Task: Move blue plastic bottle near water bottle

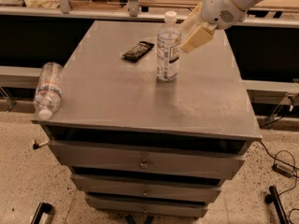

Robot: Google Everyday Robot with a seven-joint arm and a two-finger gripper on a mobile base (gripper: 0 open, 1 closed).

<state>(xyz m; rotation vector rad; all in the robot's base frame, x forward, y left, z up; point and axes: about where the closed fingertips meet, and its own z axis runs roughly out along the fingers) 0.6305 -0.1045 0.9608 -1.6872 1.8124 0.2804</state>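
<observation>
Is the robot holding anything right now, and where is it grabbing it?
Nothing seems held. The end effector hovers beside the tall clear plastic bottle with the white label, which stands upright on the grey cabinet.

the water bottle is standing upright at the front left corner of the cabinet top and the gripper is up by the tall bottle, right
Not quite. The camera view shows the water bottle lying on its side at the front left corner of the cabinet top. The gripper is up beside the tall blue plastic bottle.

Gripper [190, 44] just beside blue plastic bottle [168, 50]
</observation>
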